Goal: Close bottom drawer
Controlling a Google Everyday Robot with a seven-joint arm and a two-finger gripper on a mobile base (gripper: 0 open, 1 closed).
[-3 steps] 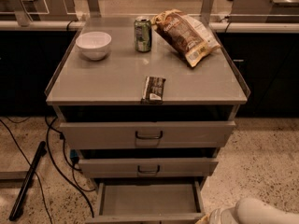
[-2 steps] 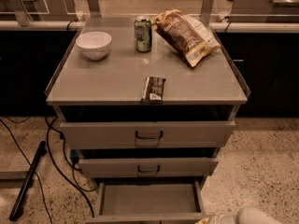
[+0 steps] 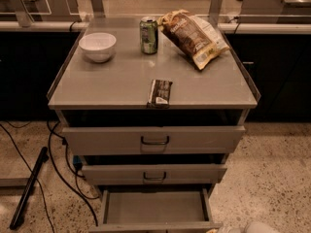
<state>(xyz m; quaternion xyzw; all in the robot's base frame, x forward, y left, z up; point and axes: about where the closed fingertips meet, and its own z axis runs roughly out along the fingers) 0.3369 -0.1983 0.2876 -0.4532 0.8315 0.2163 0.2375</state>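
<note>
Camera view is showing bottom drawer (image 3: 154, 208) standing open, gripper (image 3: 260, 227) sitting by its right corner, state untellable; probably needing an inward push.

Gripper (image 3: 254, 227): only a pale, rounded portion, presumably its housing, is seen at the lower right edge.
</note>
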